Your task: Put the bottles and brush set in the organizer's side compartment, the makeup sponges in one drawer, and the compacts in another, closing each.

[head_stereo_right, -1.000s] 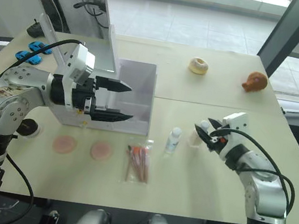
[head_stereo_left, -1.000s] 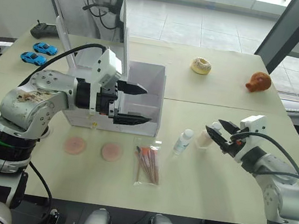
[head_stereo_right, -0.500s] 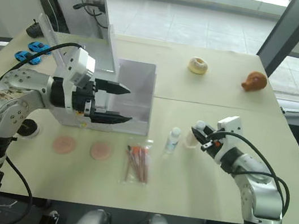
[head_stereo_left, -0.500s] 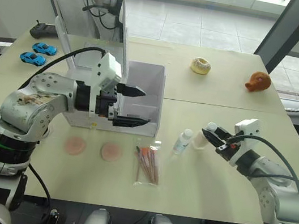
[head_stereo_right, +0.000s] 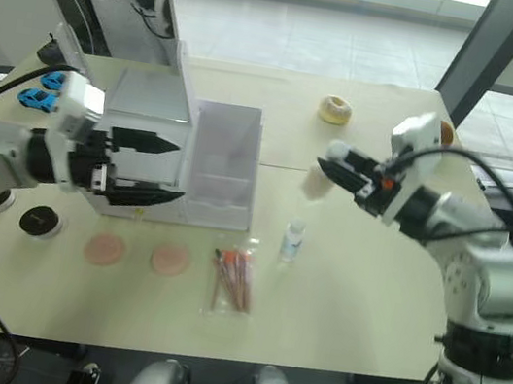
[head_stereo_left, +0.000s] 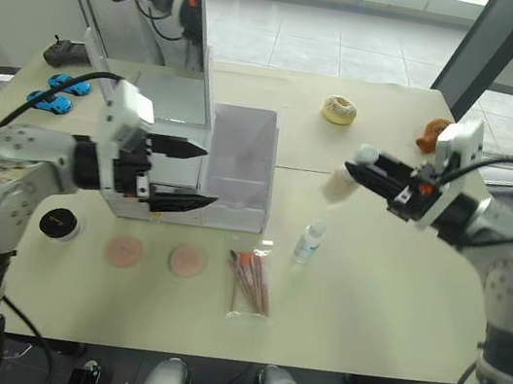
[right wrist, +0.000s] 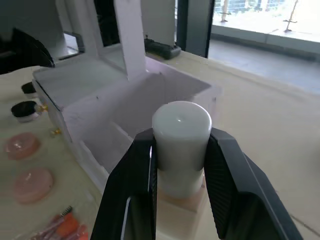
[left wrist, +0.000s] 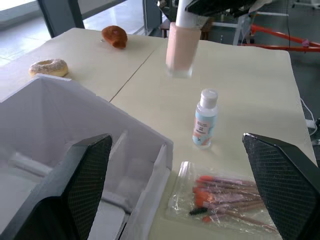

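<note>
Right pincer (head_stereo_left: pixel 371 168) grips a pink bottle (head_stereo_left: pixel 340 184) by its white cap, one finger on either side of the cap; the body hangs below the fingers, clear of the desk (head_stereo_left: pixel 376 301). The bottle is in the air to the right of the organizer (head_stereo_left: pixel 237 164), apart from it and above the bare strip between the organizer and the desk's right half.

Left pincer (head_stereo_left: pixel 183 175) is open, fingers spread wide and holding nothing. It sits at the front left of the organizer, pointing right across its near side. Through the gap between its fingers the left wrist view shows the side compartment (left wrist: pixel 75 130), white walls with a divider.

Clear bottle (head_stereo_left: pixel 308 241) with white cap stands upright on the desk, near-right of the organizer and below the lifted pink bottle, well apart from both pincers. Brush set (head_stereo_left: pixel 251 281) in a clear bag lies flat on the desk, nearer than the organizer and just left of the clear bottle. Two pink sponges (head_stereo_left: pixel 123 251) (head_stereo_left: pixel 188 260) lie side by side left of the brush set, near the organizer's front. Two black compacts lie left of the sponges.

Far side of the desk: donut (head_stereo_left: pixel 339 109), brown toy (head_stereo_left: pixel 433 135) partly behind the right arm, two blue toy cars (head_stereo_left: pixel 56 89) at far left. Mirror lid (head_stereo_left: pixel 146 26) of the organizer stands upright.
</note>
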